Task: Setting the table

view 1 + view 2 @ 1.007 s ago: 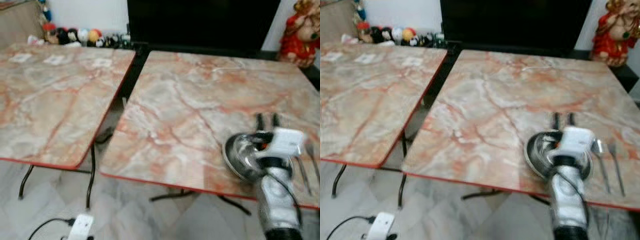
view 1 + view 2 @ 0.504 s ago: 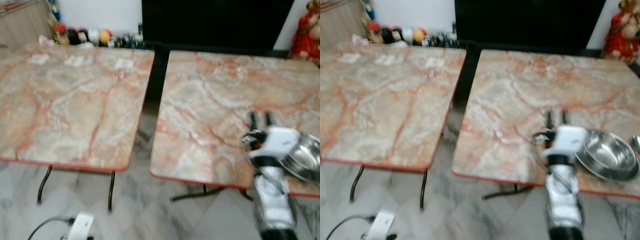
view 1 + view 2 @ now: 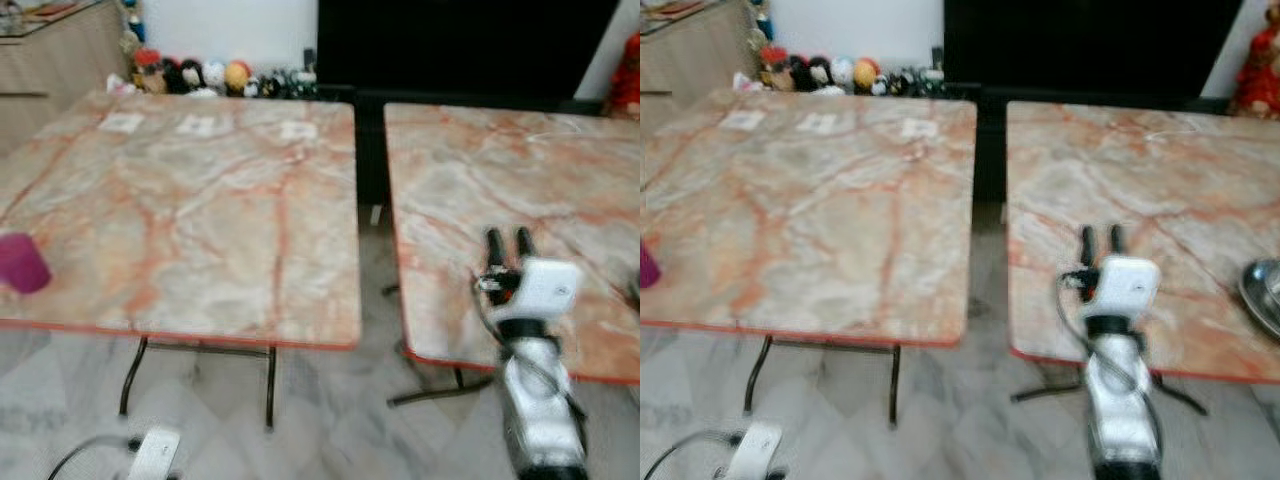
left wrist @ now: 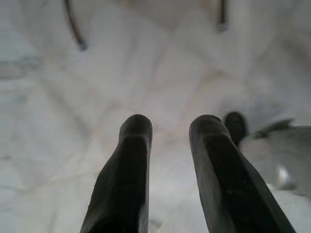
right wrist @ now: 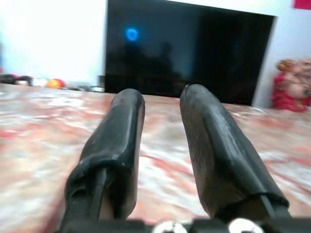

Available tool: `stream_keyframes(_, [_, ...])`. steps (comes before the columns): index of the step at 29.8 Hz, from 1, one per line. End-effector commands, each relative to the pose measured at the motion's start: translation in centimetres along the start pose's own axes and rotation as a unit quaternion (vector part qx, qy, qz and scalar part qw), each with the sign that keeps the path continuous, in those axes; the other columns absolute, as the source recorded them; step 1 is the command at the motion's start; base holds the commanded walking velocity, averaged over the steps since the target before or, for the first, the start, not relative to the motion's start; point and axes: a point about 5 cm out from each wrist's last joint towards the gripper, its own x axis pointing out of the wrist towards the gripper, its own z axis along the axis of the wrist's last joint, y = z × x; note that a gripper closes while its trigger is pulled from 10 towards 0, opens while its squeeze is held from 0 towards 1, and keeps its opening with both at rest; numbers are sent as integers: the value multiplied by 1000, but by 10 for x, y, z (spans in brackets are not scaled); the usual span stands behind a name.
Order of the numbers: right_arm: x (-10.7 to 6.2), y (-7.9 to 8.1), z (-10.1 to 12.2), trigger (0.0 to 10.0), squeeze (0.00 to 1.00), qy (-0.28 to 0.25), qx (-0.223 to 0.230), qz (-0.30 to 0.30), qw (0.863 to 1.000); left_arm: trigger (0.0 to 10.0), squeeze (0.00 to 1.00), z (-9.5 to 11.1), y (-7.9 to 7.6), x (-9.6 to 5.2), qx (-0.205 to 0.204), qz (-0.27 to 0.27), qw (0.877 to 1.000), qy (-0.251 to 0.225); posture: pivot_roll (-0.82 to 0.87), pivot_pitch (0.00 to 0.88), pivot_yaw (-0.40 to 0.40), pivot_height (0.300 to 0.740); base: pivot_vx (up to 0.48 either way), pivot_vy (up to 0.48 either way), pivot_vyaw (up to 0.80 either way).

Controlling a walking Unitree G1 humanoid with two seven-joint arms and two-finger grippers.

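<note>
Black screen [image 3: 1090,45] — large, dark, against the far wall behind both tables.

Left table [image 3: 180,200] — marble-patterned top with red edge, on thin black legs; three pale paper slips [image 3: 205,126] in a row near its far edge.

Right table [image 3: 1160,210] — same pattern, set just beside the left one with a narrow gap between.

Floor [image 4: 146,73] — pale marble tiles.

Right gripper [image 3: 508,242] — silver arm raised over the near left corner of the right table, black fingers slightly parted, holding nothing.

Left gripper [image 4: 170,128] — hangs over the floor, fingers apart and empty.

Metal bowl [image 3: 1265,295] — on the right table at the scene's right edge, well apart from the right gripper.

Magenta cup [image 3: 22,262] — near left edge of the left table.

Row of small toys [image 3: 205,76] — far left, by the wall.
</note>
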Motion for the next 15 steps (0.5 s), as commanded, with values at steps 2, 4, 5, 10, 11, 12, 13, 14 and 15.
stream_keyframes(2, [1,-9,3,10000,0,-3,-9,-11,1000,10000,0,-2,-5,0,-2,-8,1000,3,51,0,-17,740,0,480,0])
stream_keyframes(4, [-1,-8,3,10000,0,-2,-8,-10,1000,10000,0,-2,-7,0,-3,-9,1000,3,55,0,-18,740,0,480,0])
stream_keyframes(5, [-1,-8,3,10000,0,-1,-8,-10,1000,10000,0,-2,-8,0,-4,-9,1000,3,55,0,-18,740,0,480,0])
stream_keyframes(10, [-2,-6,2,10000,0,3,-8,-6,1000,10000,0,3,-24,3,-2,-17,1000,-2,55,0,-16,740,0,480,0])
stream_keyframes(11, [-2,-5,2,10000,0,3,-9,-6,1000,10000,0,6,-27,3,-2,-19,1000,-4,55,0,-16,740,0,480,0])
stream_keyframes(12, [-2,-5,1,10000,0,4,-11,-5,1000,10000,0,8,-31,4,-1,-21,1000,-6,55,0,-16,740,0,480,0])
stream_keyframes(13, [-2,-5,1,10000,0,4,-11,-5,1000,10000,0,8,-31,4,-1,-21,1000,-6,55,0,-16,740,0,480,0])
stream_keyframes(14, [-2,-5,1,10000,0,4,-15,-2,1000,10000,0,11,-36,5,-1,-23,1000,-9,56,0,-17,740,0,480,0])
stream_keyframes(15, [-2,-4,1,10000,0,5,-20,2,1000,10000,0,13,-39,5,0,-25,1000,-11,57,0,-17,740,0,480,0])
